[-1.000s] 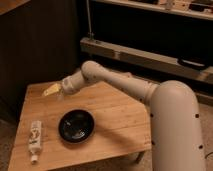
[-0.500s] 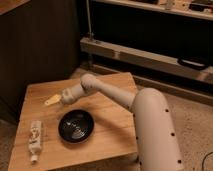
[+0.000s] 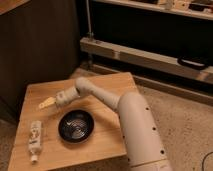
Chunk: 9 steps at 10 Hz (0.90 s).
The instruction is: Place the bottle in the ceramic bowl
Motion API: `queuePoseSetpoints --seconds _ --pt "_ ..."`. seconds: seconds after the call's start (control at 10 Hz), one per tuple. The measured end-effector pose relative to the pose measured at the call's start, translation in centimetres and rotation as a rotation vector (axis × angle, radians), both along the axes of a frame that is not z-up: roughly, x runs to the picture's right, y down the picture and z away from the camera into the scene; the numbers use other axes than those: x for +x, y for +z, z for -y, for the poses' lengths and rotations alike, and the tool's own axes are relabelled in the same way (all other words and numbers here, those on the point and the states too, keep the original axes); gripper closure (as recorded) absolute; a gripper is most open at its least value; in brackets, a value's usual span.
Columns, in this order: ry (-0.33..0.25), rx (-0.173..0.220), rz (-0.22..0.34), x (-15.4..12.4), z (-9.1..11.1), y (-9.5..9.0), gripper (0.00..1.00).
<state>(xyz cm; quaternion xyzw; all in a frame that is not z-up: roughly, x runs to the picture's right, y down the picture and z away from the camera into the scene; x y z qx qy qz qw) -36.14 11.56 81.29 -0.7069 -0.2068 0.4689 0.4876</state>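
The bottle point(image 3: 35, 139), small, slim and white with a dark label, lies flat near the table's front left corner, cap toward the front edge. The ceramic bowl point(image 3: 76, 125), round, shallow and glossy black with pale rings inside, sits on the table just right of the bottle and holds nothing. My gripper point(image 3: 46, 104) has pale fingers pointing left, low over the table, above and slightly right of the bottle and left of the bowl. It holds nothing.
The wooden table point(image 3: 105, 85) is small and square. A dark wall panel point(image 3: 35, 45) stands behind it. A metal shelf rail point(image 3: 150, 57) runs along the back right. Speckled floor point(image 3: 185, 125) lies to the right.
The arm has lowered and swung forward, carrying the gripper down and toward the front left, closer to the bottle. Bottle and bowl have not moved.
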Motion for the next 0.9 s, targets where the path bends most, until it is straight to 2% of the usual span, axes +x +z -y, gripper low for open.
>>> queuePoseSetpoints --seconds 0.1,0.3,0.4,0.5,0.7,0.9 --pt "-0.029 0.002 0.008 -0.8 -0.7 -0.4 0.35" --pt "-0.1 0.017 -0.012 -1.9 -2.2 -1.7 0.35" --pt "-0.147 0.04 -0.038 -2.7 -2.9 -2.8 0.35" --pt "-0.206 0.078 -0.089 -2.9 -3.0 -3.7 0.35" --pt "-0.303 0.159 -0.192 -3.0 -2.5 -5.4 0.35" --pt "-0.342 0.184 -0.232 -2.8 -2.7 -5.8 0.35"
